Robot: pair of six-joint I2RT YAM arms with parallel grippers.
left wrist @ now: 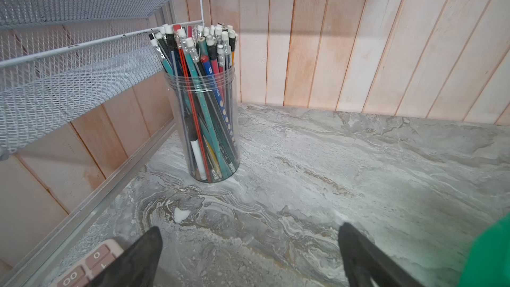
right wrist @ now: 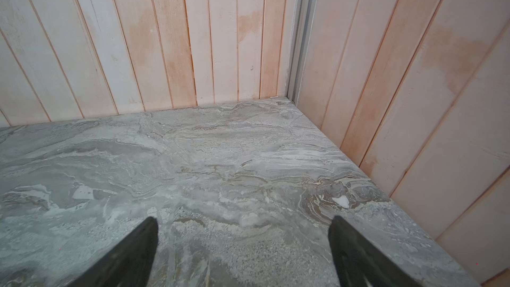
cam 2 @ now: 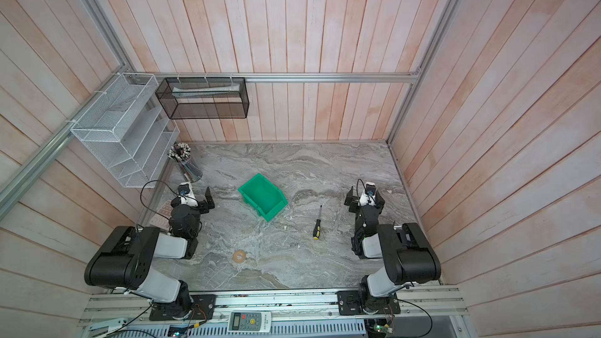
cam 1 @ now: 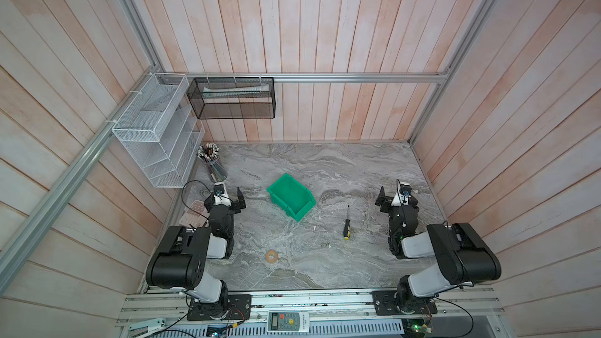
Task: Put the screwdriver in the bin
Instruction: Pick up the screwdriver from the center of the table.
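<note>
On the bench [cam 1: 325,164], the screwdriver [cam 1: 347,223] lies right of the bin [cam 1: 302,212]; the pencil jar [cam 1: 214,165] stands behind, far left.

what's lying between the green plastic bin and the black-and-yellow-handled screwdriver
Just bare grey marble tabletop and a tiny white fleck, seen in both top views between the green plastic bin and the black-and-yellow-handled screwdriver.

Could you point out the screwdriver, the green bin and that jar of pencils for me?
Screwdriver [cam 1: 347,229]: in a top view, on its black-and-yellow handle.
Bin [cam 1: 290,195]: in a top view, on its bare inside floor.
Pencil jar [left wrist: 209,122]: in the left wrist view, on its clear wall.
</note>
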